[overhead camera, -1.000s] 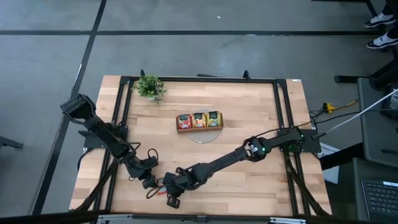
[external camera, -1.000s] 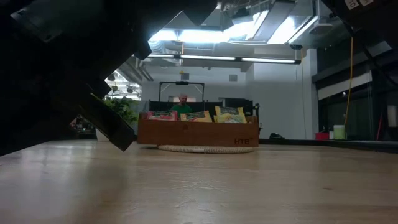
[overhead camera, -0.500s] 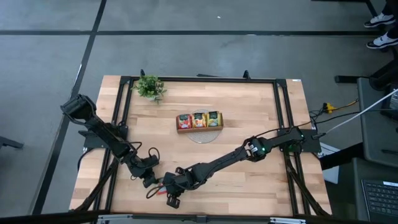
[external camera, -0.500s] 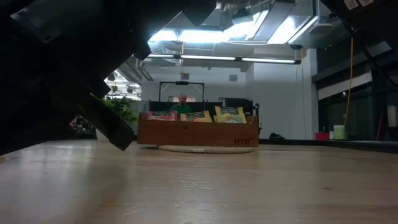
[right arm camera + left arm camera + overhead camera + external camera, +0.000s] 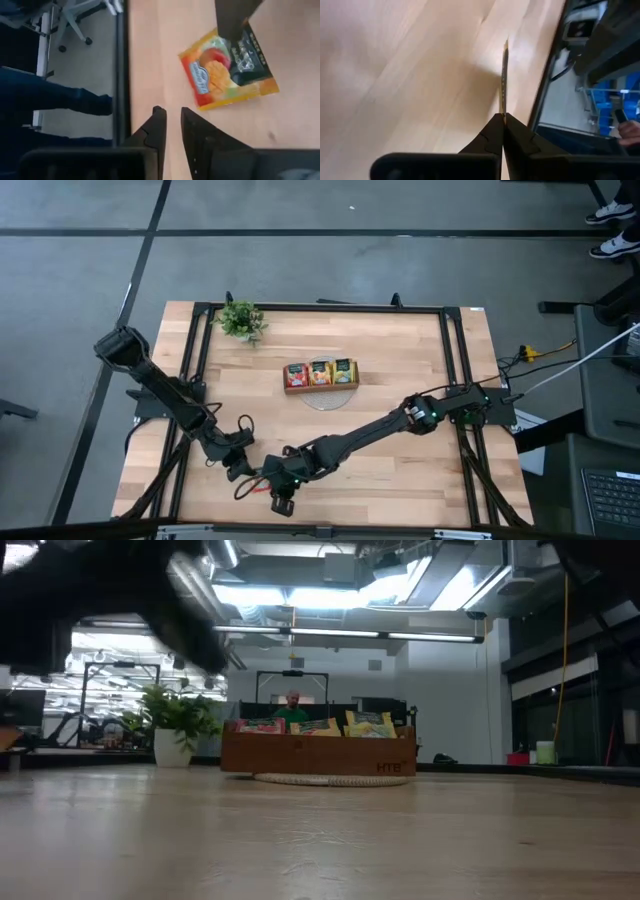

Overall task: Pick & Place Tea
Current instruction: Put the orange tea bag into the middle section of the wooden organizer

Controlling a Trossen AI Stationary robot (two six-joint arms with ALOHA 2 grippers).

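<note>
From my remote station I find both arms meeting over the near left part of the table (image 5: 400, 420). The left gripper (image 5: 503, 119) has its fingers pressed together on the edge of a tea sachet (image 5: 504, 80); in the left wrist view the sachet shows edge-on, a thin yellowish strip standing out from the fingertips above the wood. The right wrist view shows the same sachet (image 5: 229, 67) face-on: orange with a fruit picture and a dark label, a dark finger of the left arm clamped on one corner.

The right gripper (image 5: 172, 117) sits just beside that sachet with its fingers slightly apart and nothing between them. In the high view the right gripper (image 5: 281, 498) lies close to the left gripper (image 5: 240, 472), near the table's front edge.

The remaining tea sachets (image 5: 320, 372) stand in the wooden tray (image 5: 318, 754) at mid-table, well apart from both grippers: red, orange and yellow-green groups side by side. The tray rests on a pale round mat (image 5: 330, 779). A potted plant (image 5: 240, 320) stands at the far left corner. A person (image 5: 293, 708) shows in the room beyond the tray.
</note>
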